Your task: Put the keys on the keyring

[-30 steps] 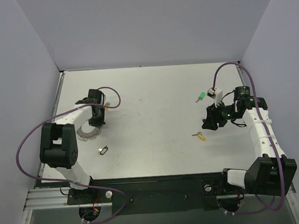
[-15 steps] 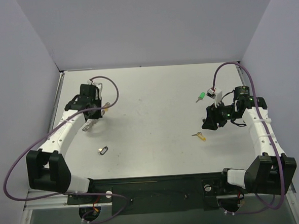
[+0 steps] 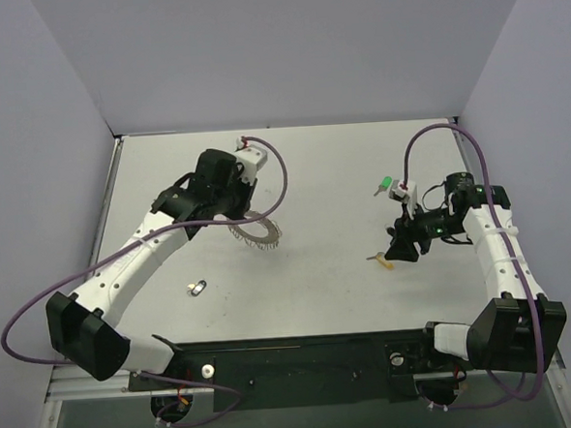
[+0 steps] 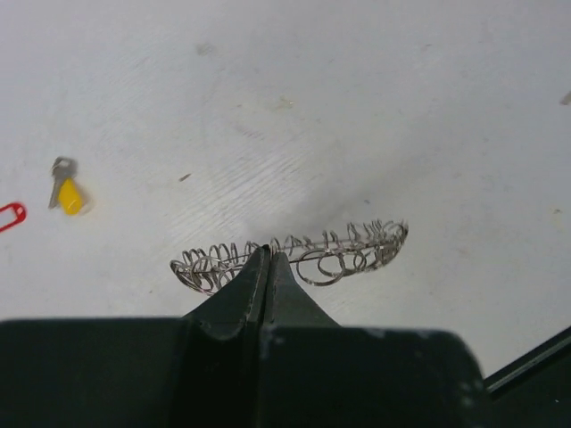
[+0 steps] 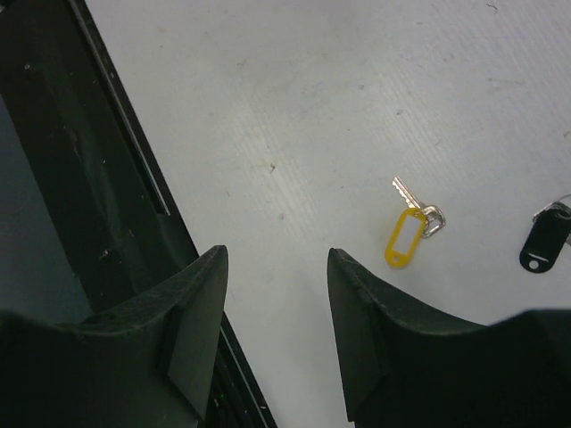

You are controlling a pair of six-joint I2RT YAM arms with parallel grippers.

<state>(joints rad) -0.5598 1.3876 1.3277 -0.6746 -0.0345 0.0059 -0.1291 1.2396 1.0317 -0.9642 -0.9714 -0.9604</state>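
keyring gripped, no key threaded on it yet
the left gripper (image 4: 268, 257) is clenched on the near rim of the large silvery coiled-wire keyring (image 4: 343, 250), with its arm stretched long toward the middle of the tabletop, a little left of centre. the wire shows no key on it, so all the threading looks left to do. the right gripper (image 5: 277, 267) hangs released, jaws apart and pointing down, near the right edge, just beside the small yellow-tagged metal key (image 5: 406, 234). a green-headed key (image 3: 385, 184) lies further back, and a dark-tagged key (image 3: 198, 287) lies toward the front left corner.
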